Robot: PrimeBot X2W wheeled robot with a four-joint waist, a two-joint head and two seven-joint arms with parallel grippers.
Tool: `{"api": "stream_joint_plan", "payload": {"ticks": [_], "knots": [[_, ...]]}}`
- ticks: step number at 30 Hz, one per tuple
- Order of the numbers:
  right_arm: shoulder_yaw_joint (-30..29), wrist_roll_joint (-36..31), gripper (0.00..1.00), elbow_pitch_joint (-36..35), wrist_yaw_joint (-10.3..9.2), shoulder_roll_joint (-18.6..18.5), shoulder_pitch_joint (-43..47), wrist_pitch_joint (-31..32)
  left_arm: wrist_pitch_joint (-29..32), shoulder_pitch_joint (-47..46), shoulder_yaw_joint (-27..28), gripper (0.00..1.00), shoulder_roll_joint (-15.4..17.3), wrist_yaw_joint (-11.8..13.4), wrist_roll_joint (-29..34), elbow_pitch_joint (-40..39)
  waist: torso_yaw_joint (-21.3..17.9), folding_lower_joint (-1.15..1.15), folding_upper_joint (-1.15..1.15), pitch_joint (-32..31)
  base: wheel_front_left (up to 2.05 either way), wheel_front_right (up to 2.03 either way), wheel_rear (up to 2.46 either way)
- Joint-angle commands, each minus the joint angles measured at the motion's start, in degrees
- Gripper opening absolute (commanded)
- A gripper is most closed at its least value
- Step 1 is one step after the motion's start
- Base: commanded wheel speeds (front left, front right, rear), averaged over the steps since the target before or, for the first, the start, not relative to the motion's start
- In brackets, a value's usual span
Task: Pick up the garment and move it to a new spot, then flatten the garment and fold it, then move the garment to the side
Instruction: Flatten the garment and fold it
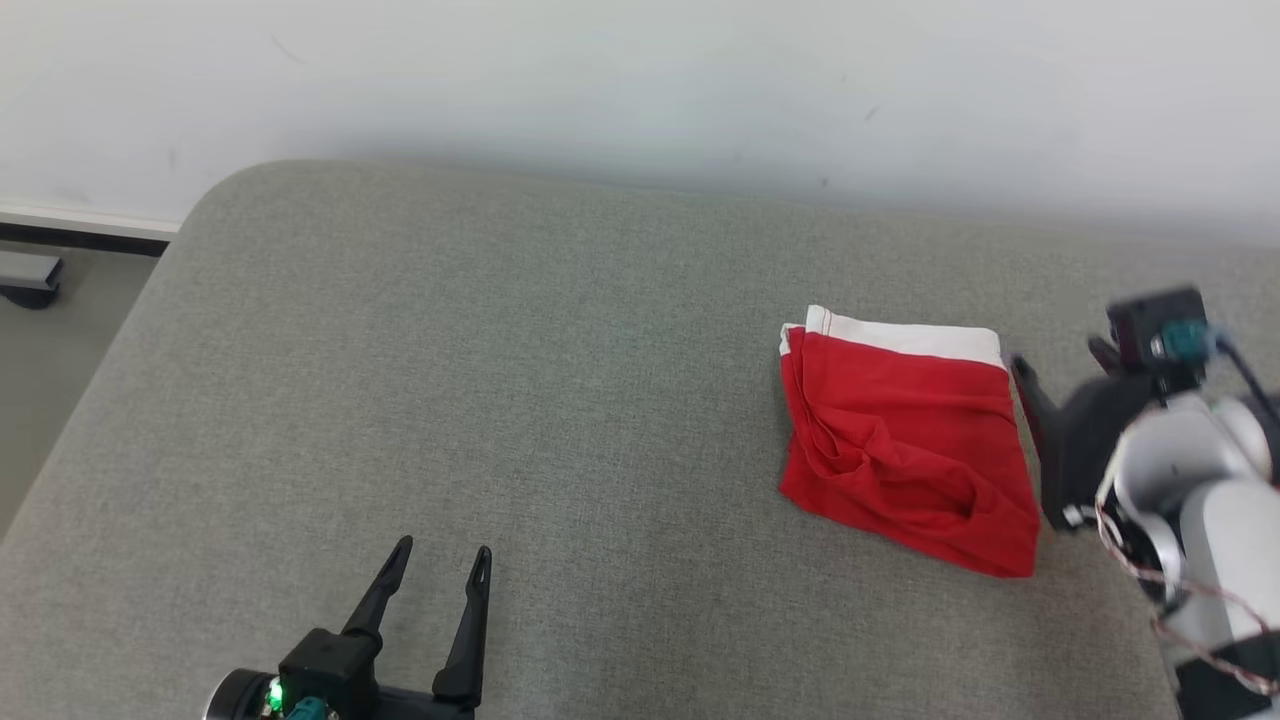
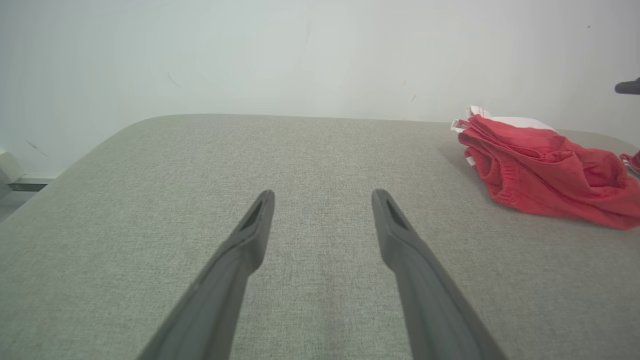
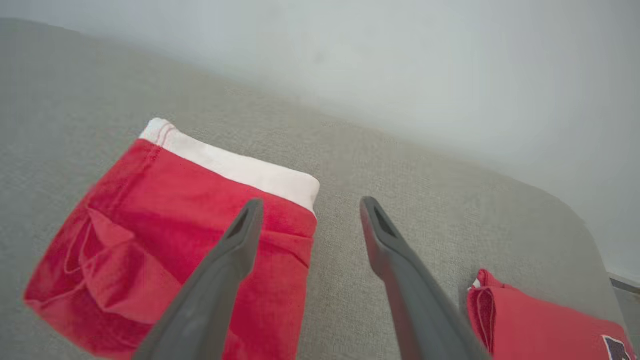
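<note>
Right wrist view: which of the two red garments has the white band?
The folded garment at left, beside the right gripper; a white band runs along its far edge. The other garment, lower right, shows a dark patch.

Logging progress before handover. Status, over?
Left gripper open, empty. Right gripper open at edge of garment, not gripping. Garment folded on grey table. Second red garment nearby, apart.

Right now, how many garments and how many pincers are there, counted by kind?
Garments: 2 (folded red garment with white band, second red garment)
Pincers: 2 (left pincer, right pincer)
Total: 4
</note>
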Motion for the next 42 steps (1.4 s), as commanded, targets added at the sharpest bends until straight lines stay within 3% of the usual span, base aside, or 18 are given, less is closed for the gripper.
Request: {"api": "stream_joint_plan", "payload": {"ticks": [1,2,3,4,6,13,22,28,33,34,35,36,42], "knots": [[-0.39,-1.50,1.00,0.08,-0.13,-0.25,3.46,-1.97,-0.17,0.44,0.29,1.00,-0.39,0.01,0.23,-0.28,-0.13,0.01,0.00,0.69,0.00,0.00,0.00],[0.17,-2.31,0.87,0.43,-0.13,-0.37,4.81,-2.86,-0.17,0.30,0.47,1.00,-0.46,-0.03,0.26,-0.35,-0.22,0.01,0.00,1.06,0.00,0.00,0.00],[0.52,-2.46,0.51,0.97,-0.13,-0.10,5.85,-3.82,-0.16,0.09,0.59,1.00,-0.57,-0.08,0.33,-0.40,-0.27,0.01,0.00,1.34,0.00,0.00,0.00],[0.52,-2.46,0.51,0.97,-0.13,-0.10,5.85,-3.82,-0.16,0.09,0.59,1.00,-0.57,-0.08,0.33,-0.40,-0.27,0.01,0.00,1.34,0.00,0.00,0.00],[1.66,-3.09,0.00,1.91,-0.13,0.92,7.27,-5.57,-0.16,-0.26,0.87,1.00,-0.74,-0.17,0.47,-0.39,-0.52,0.01,0.00,1.88,0.00,0.00,0.00],[6.94,-5.44,0.00,5.15,-0.13,3.96,5.87,-11.57,-0.17,-1.03,1.58,1.00,-0.83,-0.71,0.96,0.20,-1.21,0.01,0.00,2.71,0.00,0.00,0.00],[16.42,-4.69,0.00,9.98,-0.13,9.66,3.82,-14.55,-0.17,-0.83,1.91,1.00,-1.16,-1.15,1.24,0.73,-1.53,0.01,0.00,2.48,0.00,0.00,0.00],[24.04,-1.64,0.00,12.87,-0.14,13.12,2.48,-16.10,-0.17,-0.38,2.15,1.00,-1.39,-1.45,1.33,0.98,-1.85,0.01,0.00,2.35,0.00,0.00,0.00],[25.28,3.57,0.00,11.03,-0.14,14.68,2.73,-16.32,-0.17,0.07,2.47,1.00,-1.34,-1.45,1.66,0.94,-2.42,0.01,0.00,1.40,0.00,0.00,0.00],[24.38,4.30,0.22,9.90,-0.14,14.80,3.26,-16.43,-0.17,0.26,2.73,1.00,-1.22,-1.34,1.81,0.75,-2.62,0.01,0.00,1.14,0.00,0.00,0.00],[23.46,4.53,0.83,8.45,-0.14,14.84,3.82,-16.76,-0.17,0.41,3.07,1.00,-1.10,-1.25,2.00,0.46,-2.90,0.01,0.00,0.82,0.00,0.00,0.00],[22.09,4.81,1.00,7.03,-0.14,14.92,4.67,-17.11,-0.17,0.71,3.46,1.00,-1.00,-1.17,2.22,0.11,-3.25,0.01,0.00,0.36,0.00,0.00,0.00],[8.90,1.96,1.00,-4.76,-0.13,16.16,13.65,-21.70,-0.17,3.61,7.31,1.00,-1.41,-0.34,4.46,-3.25,-5.21,0.01,0.00,-3.05,0.00,0.00,0.00]]}}
